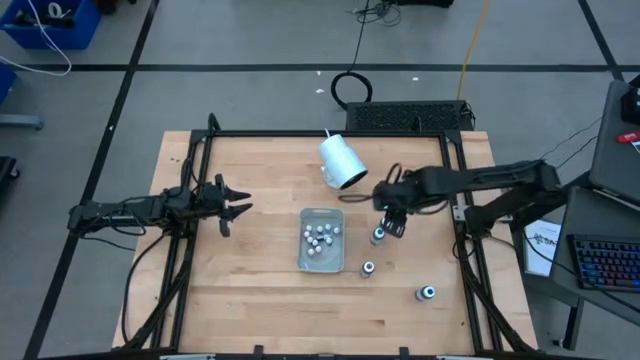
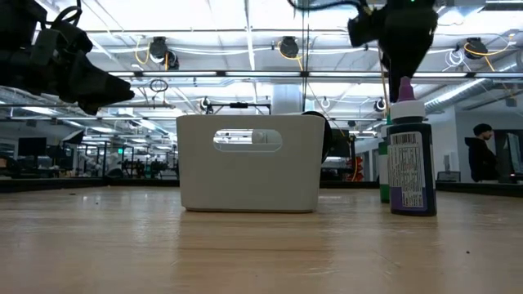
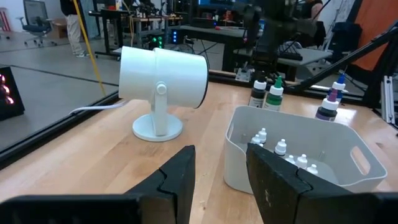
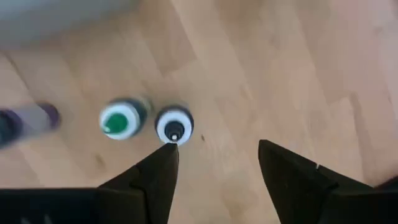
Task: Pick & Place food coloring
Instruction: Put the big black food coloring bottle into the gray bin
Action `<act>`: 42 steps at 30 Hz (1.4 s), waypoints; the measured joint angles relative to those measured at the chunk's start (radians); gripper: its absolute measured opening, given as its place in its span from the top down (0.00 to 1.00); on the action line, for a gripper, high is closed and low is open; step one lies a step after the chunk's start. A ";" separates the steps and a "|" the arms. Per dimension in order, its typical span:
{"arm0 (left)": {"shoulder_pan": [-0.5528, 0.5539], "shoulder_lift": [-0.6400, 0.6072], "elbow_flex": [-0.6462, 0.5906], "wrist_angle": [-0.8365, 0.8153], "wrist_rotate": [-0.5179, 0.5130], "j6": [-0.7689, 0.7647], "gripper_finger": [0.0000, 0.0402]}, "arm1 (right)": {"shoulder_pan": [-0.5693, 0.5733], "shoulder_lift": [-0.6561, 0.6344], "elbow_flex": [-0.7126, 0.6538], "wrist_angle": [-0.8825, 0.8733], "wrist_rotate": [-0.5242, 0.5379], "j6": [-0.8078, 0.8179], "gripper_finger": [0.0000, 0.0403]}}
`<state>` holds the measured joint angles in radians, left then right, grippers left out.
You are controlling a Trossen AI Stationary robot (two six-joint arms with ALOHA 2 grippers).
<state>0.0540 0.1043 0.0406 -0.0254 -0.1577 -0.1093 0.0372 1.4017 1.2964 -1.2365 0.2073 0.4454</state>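
Several tiny whitish food coloring bottles (image 1: 320,238) stand inside the light-grey tray (image 1: 303,262) at the table's middle. Dark, pale-capped food coloring bottles stand upright on the wood to the tray's right: a green-capped (image 4: 118,122) and a black-ringed one (image 4: 174,125) side by side (image 1: 378,236), one nearer (image 1: 368,268), and one toward the near right (image 1: 427,293). My right gripper (image 1: 394,224) (image 4: 217,158) hovers open above the pair, pointing steeply down and touching nothing. My left gripper (image 1: 238,209) (image 3: 221,168) waits open and level, left of the tray.
A large white cup-shaped thing (image 1: 342,162) on a round foot stands tipped on its side behind the tray. A purple-capped bottle (image 2: 411,159) looms close in the low view, right of the tray (image 2: 249,163). Bare wood lies left of the tray and along the near edge.
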 joint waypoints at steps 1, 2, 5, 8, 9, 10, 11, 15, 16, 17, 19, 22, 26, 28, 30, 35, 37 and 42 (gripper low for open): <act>0.000 0.000 0.000 0.000 0.000 0.000 0.63 | 0.000 0.020 -0.003 -0.008 0.001 -0.011 0.47; 0.000 0.000 0.000 0.000 0.000 0.000 0.63 | 0.000 0.036 -0.005 -0.015 0.001 -0.013 0.47; 0.000 0.000 0.000 0.000 0.000 0.000 0.63 | 0.000 0.066 -0.034 -0.019 0.002 -0.013 0.47; 0.000 0.000 0.000 0.000 0.000 0.000 0.63 | 0.000 0.077 -0.070 0.014 0.002 -0.012 0.46; 0.000 0.000 0.000 0.000 0.000 0.000 0.63 | 0.000 0.077 -0.082 0.026 0.002 -0.012 0.46; 0.000 0.000 0.000 0.000 0.000 0.000 0.63 | 0.000 0.077 -0.094 0.039 0.000 -0.012 0.45; 0.000 0.000 0.000 0.000 0.000 0.000 0.63 | 0.000 0.077 -0.103 0.049 -0.002 -0.012 0.45; 0.000 0.000 0.000 0.000 0.000 0.000 0.63 | 0.000 0.076 -0.126 0.082 -0.051 0.010 0.43; 0.000 0.000 0.000 0.000 0.000 0.000 0.63 | 0.000 0.076 -0.130 0.090 -0.056 0.014 0.43; 0.000 0.000 0.000 0.000 0.000 0.000 0.63 | 0.000 0.076 -0.133 0.105 -0.068 0.014 0.42; 0.000 0.000 0.000 0.000 0.000 0.000 0.63 | 0.000 0.076 -0.138 0.130 -0.100 0.015 0.41; 0.000 0.000 0.000 0.000 0.000 0.000 0.63 | 0.000 0.076 -0.147 0.162 -0.107 0.014 0.39; 0.000 0.000 0.000 0.000 0.000 0.000 0.63 | 0.000 0.076 -0.179 0.230 -0.107 0.005 0.39; 0.000 0.000 0.000 0.000 0.000 0.000 0.63 | 0.000 0.076 -0.198 0.254 -0.107 -0.002 0.39; 0.000 0.000 0.000 0.000 0.000 0.000 0.63 | -0.002 0.076 -0.212 0.262 -0.107 -0.010 0.39; 0.000 0.000 0.000 0.000 0.000 0.000 0.63 | -0.003 0.076 -0.230 0.288 -0.106 -0.012 0.39; 0.000 0.000 0.000 0.000 0.000 0.000 0.63 | -0.003 0.076 -0.230 0.290 -0.106 -0.013 0.40; 0.000 0.000 0.000 0.000 0.000 0.000 0.63 | -0.003 0.076 -0.231 0.290 -0.106 -0.016 0.42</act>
<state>0.0540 0.1043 0.0404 -0.0257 -0.1577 -0.1089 0.0341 1.4780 1.0657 -0.9466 0.1013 0.4297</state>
